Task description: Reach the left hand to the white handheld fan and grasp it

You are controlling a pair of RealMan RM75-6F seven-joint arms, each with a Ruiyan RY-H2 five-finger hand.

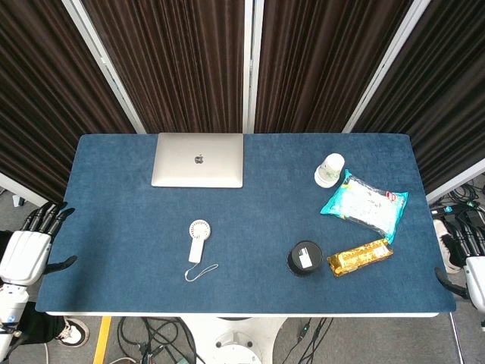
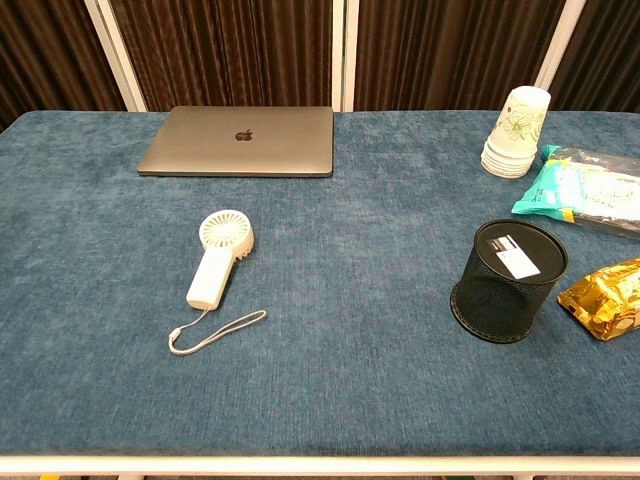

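The white handheld fan (image 1: 198, 240) (image 2: 217, 257) lies flat on the blue table, round head toward the laptop, with its wrist strap (image 2: 215, 330) curling off the handle end. My left hand (image 1: 32, 243) hangs off the table's left edge, well to the left of the fan, fingers spread and holding nothing. At the table's right edge only part of my right hand (image 1: 468, 265) shows, with nothing in it. Neither hand appears in the chest view.
A closed silver laptop (image 1: 198, 160) lies at the back. On the right are a stack of paper cups (image 1: 329, 171), a teal snack bag (image 1: 364, 203), a black mesh holder (image 1: 305, 258) and a gold wrapper (image 1: 359, 258).
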